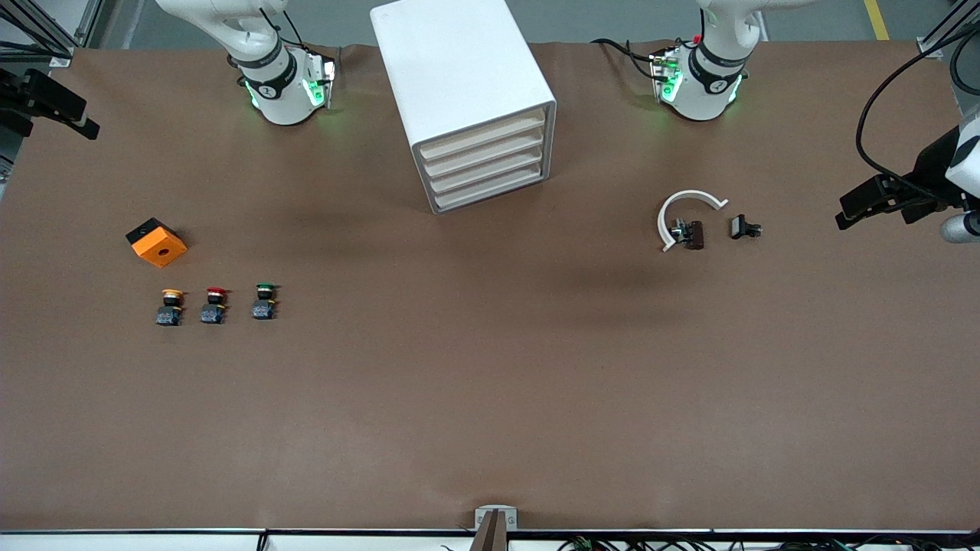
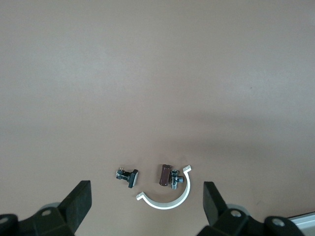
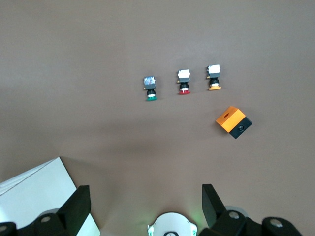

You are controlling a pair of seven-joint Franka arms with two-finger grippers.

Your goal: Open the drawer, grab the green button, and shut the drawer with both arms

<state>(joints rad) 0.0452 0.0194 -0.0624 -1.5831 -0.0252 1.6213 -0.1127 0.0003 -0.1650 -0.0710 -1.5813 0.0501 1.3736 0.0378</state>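
Note:
The white drawer cabinet [image 1: 459, 84] stands between the two arm bases, its several drawers [image 1: 490, 164] all shut. The green-capped button [image 1: 264, 301] stands on the table toward the right arm's end, beside a red-capped one [image 1: 215, 304] and a yellow-capped one [image 1: 170, 306]. It also shows in the right wrist view [image 3: 150, 88]. My right gripper [image 3: 145, 196] hangs open and empty high over the table in front of its own base [image 3: 172, 226], with the cabinet's corner [image 3: 34, 191] alongside. My left gripper [image 2: 146, 196] hangs open and empty high over a white curved clip [image 2: 165, 202].
An orange block [image 1: 156, 242] lies farther from the camera than the buttons. Toward the left arm's end lie the white curved clip [image 1: 685, 214], a brown-and-metal part [image 1: 689, 233] and a small black part [image 1: 744, 227]. My black grippers jut in at both table ends.

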